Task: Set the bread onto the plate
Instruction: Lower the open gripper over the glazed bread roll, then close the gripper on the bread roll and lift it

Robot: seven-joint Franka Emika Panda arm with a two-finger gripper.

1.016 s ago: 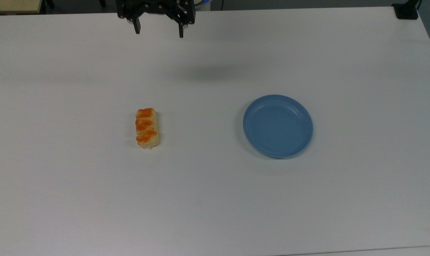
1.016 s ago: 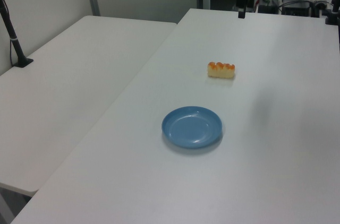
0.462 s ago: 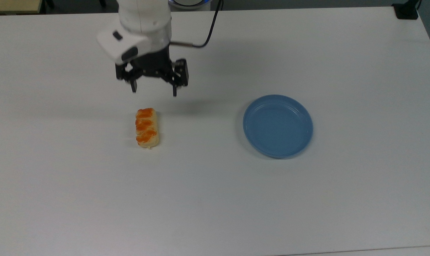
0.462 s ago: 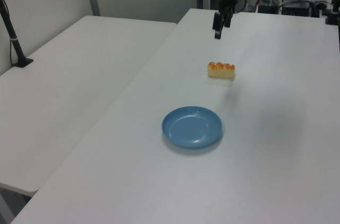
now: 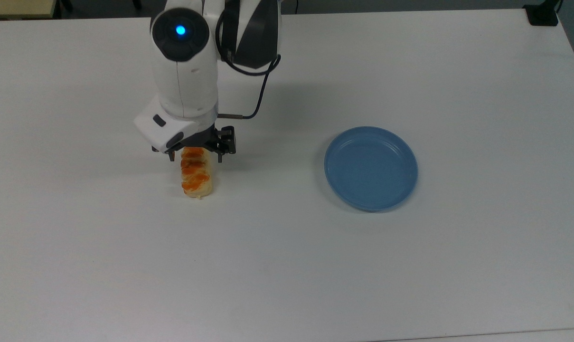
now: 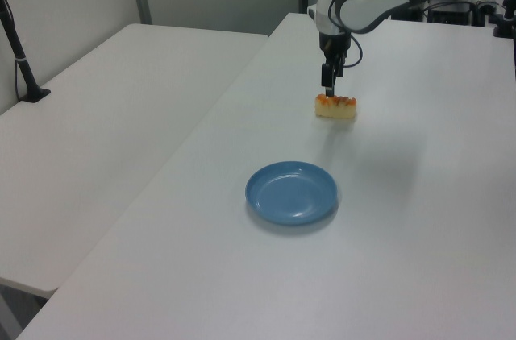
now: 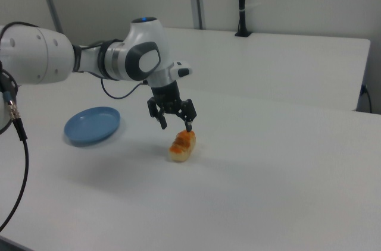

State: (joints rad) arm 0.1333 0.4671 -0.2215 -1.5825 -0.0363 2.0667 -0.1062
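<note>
The bread (image 5: 197, 179), a small tan bun with orange patches, lies on the white table left of centre in the top view, its long side running away from the camera. The blue plate (image 5: 371, 168) sits bare to the top view's right of it, well apart. My gripper (image 5: 195, 156) hangs open just over the bread's far end, one finger on each side, not touching it. From the right view, the gripper (image 7: 176, 125) is slightly above the bread (image 7: 182, 144), with the plate (image 7: 92, 125) off to the right view's left. The left view has the gripper (image 6: 328, 86), bread (image 6: 336, 106) and plate (image 6: 292, 193).
A black cable (image 5: 258, 102) loops from the arm above the table. A black clamp (image 5: 543, 14) sits at the far right corner in the top view. A second white table (image 6: 105, 130) with a black post (image 6: 20, 50) adjoins in the left view.
The arm has come from the table's far edge toward the bread and lowered. The open gripper now straddles the bread's far end. Bread and plate have not moved.
</note>
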